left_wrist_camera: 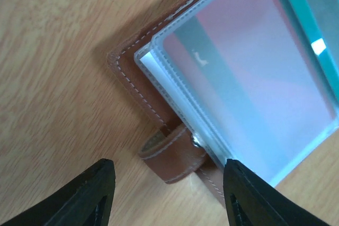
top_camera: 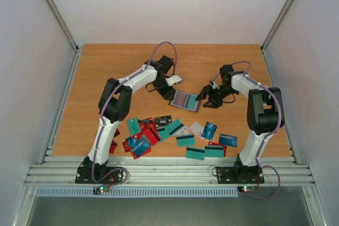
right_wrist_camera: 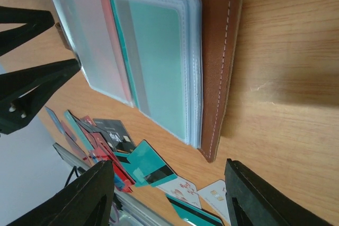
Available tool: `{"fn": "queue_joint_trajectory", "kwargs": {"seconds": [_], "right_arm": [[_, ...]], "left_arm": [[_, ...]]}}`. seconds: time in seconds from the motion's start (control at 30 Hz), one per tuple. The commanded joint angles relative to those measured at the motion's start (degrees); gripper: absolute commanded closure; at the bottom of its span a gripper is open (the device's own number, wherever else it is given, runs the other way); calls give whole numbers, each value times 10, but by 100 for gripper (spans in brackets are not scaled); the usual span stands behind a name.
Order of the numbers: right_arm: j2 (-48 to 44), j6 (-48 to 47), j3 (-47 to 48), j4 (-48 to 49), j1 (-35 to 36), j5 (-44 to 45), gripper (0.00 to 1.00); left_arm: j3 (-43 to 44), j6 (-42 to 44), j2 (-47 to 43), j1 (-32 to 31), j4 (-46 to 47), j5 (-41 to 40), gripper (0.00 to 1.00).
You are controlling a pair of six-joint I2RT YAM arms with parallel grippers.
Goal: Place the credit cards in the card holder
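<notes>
The credit cards (top_camera: 159, 130) lay loose in a band along the near edge of the table (top_camera: 106, 67). The band ran from a red and blue cluster left of the middle to teal and blue ones towards the near right corner, all well apart from both end effectors. Further in, at about the middle of the table, the left end effector (left_wrist_camera: 167, 194) hung empty with its fingers apart. It was low over the left corner of the card holder (top_camera: 185, 100), where the brown snap tab (left_wrist_camera: 175, 154) stuck out between the fingers; this looked like a position for pinning that side down. The holder lay open and flat, its clear sleeves upward. A red card showed in the left leaf (right_wrist_camera: 87, 41) and a teal one in the right leaf (right_wrist_camera: 159, 62), so at least two seemed stowed already. Just beside the holder's right edge, the right end effector (right_wrist_camera: 169, 165) faced it with its fingers likewise spread and nothing between them. It was probably free to fetch another card from the band while the left arm steadied the holder. Most of the task appeared to remain.
</notes>
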Motion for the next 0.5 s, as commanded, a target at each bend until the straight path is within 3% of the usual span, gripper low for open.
{"fn": "queue_joint_trajectory", "kwargs": {"seconds": [0.0,0.47], "right_arm": [[5,-13,5,-16,-2,-6,41],[7,-13,9,-16,-2,-2,42]], "left_arm": [[33,12,25,-5,-6,15,43],[21,-16,25,-16,19,60,86]]}}
